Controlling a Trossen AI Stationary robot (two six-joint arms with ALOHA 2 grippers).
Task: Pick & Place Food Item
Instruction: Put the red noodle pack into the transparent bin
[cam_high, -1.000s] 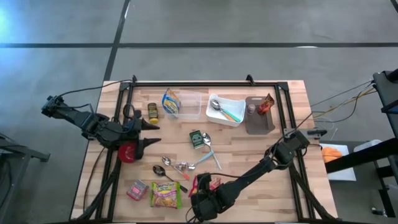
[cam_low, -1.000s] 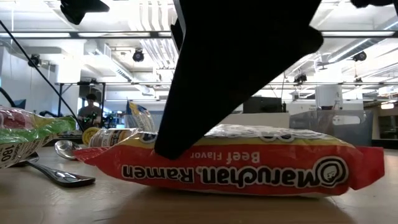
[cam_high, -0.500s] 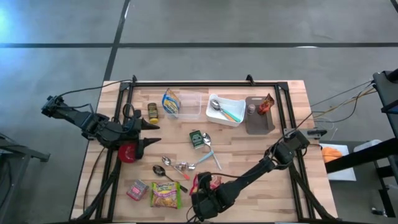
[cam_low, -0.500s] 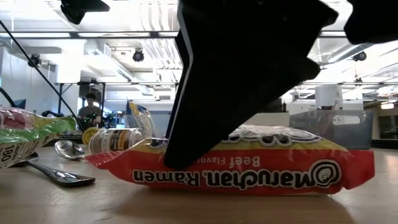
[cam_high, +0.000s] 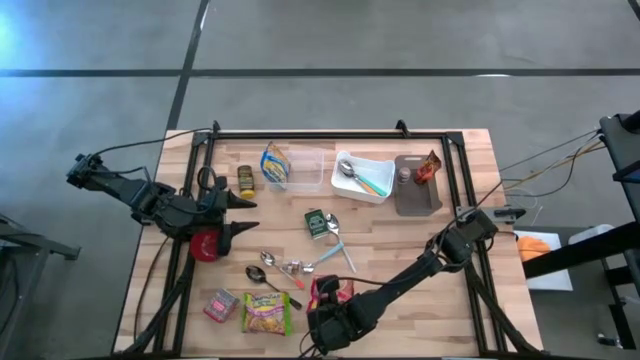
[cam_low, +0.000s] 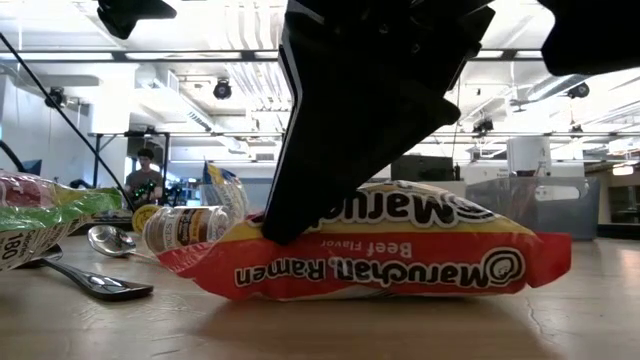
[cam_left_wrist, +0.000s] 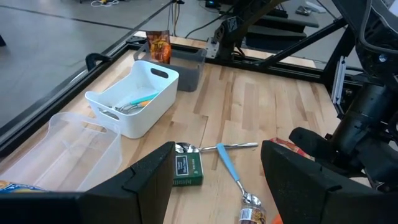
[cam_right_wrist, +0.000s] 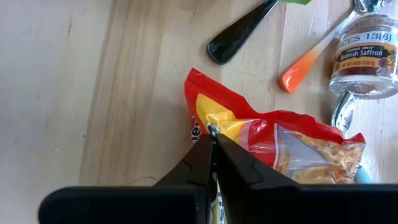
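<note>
One pincer (cam_right_wrist: 213, 138) on ramen packet (cam_right_wrist: 292, 146)

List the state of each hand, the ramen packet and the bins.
Right hand: shut on the ramen packet.
Left hand: open, empty, above the table.
Ramen packet: pinched, one end tilted up.
Clear bin: holds a chip bag.
White bin: holds utensils.

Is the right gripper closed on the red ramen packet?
Yes: in the right wrist view the right gripper has its fingers pinched together on the ramen packet.
</note>
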